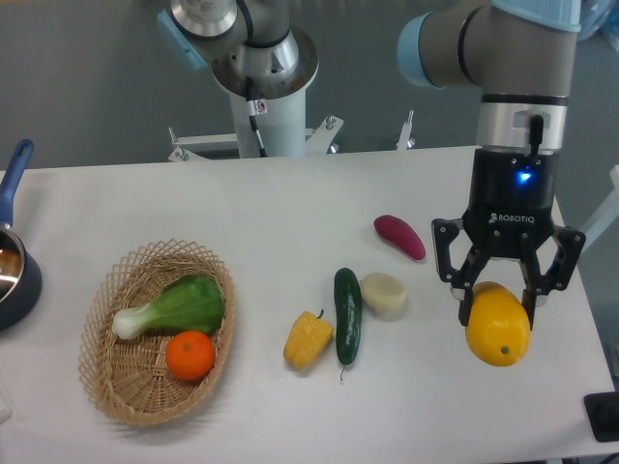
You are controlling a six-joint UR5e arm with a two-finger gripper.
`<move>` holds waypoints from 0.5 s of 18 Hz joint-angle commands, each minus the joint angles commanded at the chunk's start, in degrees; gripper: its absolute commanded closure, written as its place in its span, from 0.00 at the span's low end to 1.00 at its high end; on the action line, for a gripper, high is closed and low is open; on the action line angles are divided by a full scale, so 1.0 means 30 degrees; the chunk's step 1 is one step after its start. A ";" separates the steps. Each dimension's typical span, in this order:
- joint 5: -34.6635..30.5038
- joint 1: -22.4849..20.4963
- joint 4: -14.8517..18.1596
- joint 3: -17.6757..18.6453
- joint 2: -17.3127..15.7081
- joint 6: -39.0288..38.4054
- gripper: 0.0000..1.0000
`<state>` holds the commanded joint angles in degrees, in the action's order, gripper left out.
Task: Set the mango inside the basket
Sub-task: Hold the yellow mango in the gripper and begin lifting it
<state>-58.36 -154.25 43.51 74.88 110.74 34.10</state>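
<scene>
The gripper (498, 296) hangs at the right of the frame, tilted about halfway between straight down and level, its two fingers closed against the upper part of the mango (498, 331). The mango is a glossy yellow oval with a small dark dot on its lower front. It sits low at the right of the frame over the white worktop (290, 203); its underside is well clear of the surface.

The basket (126, 391) lies at the lower left of the frame, well apart from the mango. It is an oval of light tan wicker with an open-weave rim. Inside it are two things: a bok choy (174, 307) with green leaves and a white stem end, lying across the upper half, and a round orange (190, 355) just below it, near the right wall of the basket.

Between the basket and the gripper, several items lie on the worktop. A yellow bell pepper (308, 339) sits just beside a dark green cucumber (347, 315). A pale round piece (384, 293) sits touching or just beside the cucumber's upper end. A reddish-purple sweet potato (399, 237) lies further up.

At the left edge of the frame a dark blue pot (14, 275) with a blue handle is partly in view.
</scene>
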 joint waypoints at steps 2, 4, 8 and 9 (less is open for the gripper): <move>0.0000 0.0029 0.0000 0.0174 0.0029 0.0029 0.87; 0.0000 0.0059 0.0000 0.0031 0.0058 0.0000 0.87; 0.0000 0.0029 0.0000 0.0000 0.0059 -0.0029 0.86; 0.0000 0.0029 0.0000 0.0000 0.0059 -0.0029 0.86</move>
<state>-58.36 -154.16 43.51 74.88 110.92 34.01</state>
